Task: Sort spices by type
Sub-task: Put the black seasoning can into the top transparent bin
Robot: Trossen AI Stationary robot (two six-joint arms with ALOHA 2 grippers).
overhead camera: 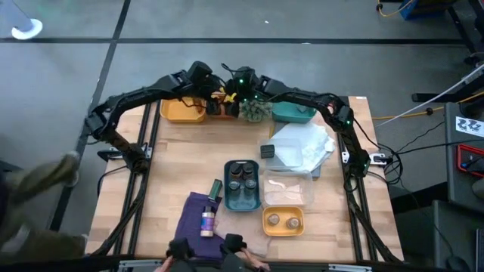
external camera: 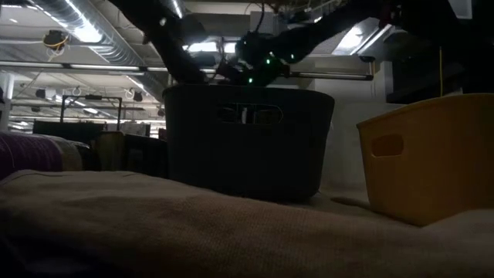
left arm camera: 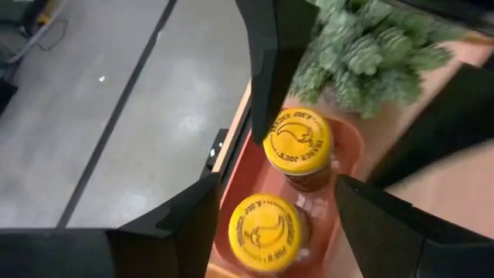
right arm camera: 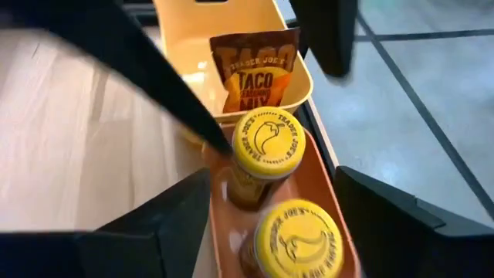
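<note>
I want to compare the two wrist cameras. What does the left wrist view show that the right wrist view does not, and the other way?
Only the left wrist view shows the green plant beside the orange tray.

Only the right wrist view shows the taco mix packet standing in the yellow tray.

Both show the orange tray with two yellow-lidded jars, and an open gripper on each side: left gripper, right gripper.
</note>
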